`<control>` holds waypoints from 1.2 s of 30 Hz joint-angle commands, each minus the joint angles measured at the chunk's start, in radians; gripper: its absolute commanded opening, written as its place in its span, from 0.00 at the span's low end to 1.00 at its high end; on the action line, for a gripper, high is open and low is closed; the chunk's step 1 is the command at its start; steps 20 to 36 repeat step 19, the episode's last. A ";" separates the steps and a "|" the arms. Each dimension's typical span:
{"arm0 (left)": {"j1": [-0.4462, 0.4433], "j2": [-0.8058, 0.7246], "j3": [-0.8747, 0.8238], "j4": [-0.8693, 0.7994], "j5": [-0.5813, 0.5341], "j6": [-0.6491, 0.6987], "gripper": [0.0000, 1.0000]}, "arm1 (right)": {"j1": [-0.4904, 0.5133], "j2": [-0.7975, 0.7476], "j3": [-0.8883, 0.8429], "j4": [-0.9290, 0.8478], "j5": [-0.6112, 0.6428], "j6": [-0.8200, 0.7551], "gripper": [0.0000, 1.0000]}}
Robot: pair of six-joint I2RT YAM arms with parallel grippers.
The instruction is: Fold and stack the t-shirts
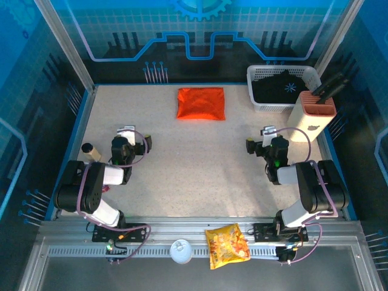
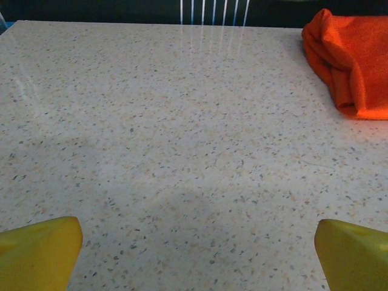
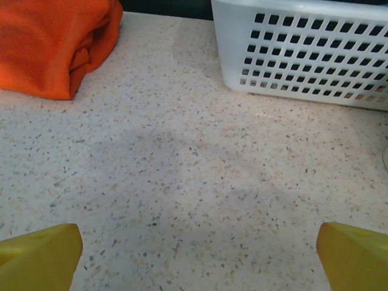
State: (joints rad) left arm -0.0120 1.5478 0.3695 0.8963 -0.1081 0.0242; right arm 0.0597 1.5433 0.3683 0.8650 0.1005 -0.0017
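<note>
Currently both empty, fingers spread wide: left gripper (image 2: 194,251), right gripper (image 3: 194,251). Orange t-shirt (image 1: 200,103) folded, far centre of table, long axis left-right. Black shirt (image 1: 280,90) bunched in white basket (image 3: 303,60), far right, ahead-right of right gripper, which sits nearer; likely pick 1.

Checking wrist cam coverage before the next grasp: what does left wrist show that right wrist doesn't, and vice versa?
Left wrist, not right: thin upright rods beyond the far edge. Right wrist, not left: the white slotted basket. Both: the folded orange t-shirt on the speckled table, plus an open, empty gripper in each: left gripper and right gripper.
</note>
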 commanded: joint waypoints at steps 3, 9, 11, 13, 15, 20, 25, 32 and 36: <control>0.009 0.006 0.016 0.017 0.042 -0.023 0.99 | -0.005 -0.002 0.017 0.051 0.004 0.015 1.00; 0.009 0.006 0.016 0.017 0.041 -0.024 0.99 | -0.003 -0.002 0.018 0.050 0.007 0.013 1.00; 0.009 0.005 0.017 0.013 0.044 -0.024 0.99 | -0.003 -0.002 0.017 0.050 0.007 0.013 1.00; 0.009 0.005 0.019 0.012 0.044 -0.024 0.99 | -0.003 -0.002 0.018 0.050 0.007 0.013 1.00; 0.009 0.005 0.018 0.013 0.045 -0.026 0.99 | -0.002 -0.002 0.018 0.051 0.007 0.013 1.00; 0.009 0.006 0.017 0.019 0.044 -0.024 0.99 | -0.003 -0.002 0.019 0.049 0.007 0.012 1.00; 0.009 0.006 0.017 0.019 0.044 -0.024 0.99 | -0.003 -0.002 0.019 0.049 0.007 0.012 1.00; 0.009 0.006 0.017 0.019 0.044 -0.024 0.99 | -0.003 -0.002 0.019 0.049 0.007 0.012 1.00; 0.009 0.006 0.017 0.019 0.044 -0.024 0.99 | -0.003 -0.002 0.019 0.049 0.007 0.012 1.00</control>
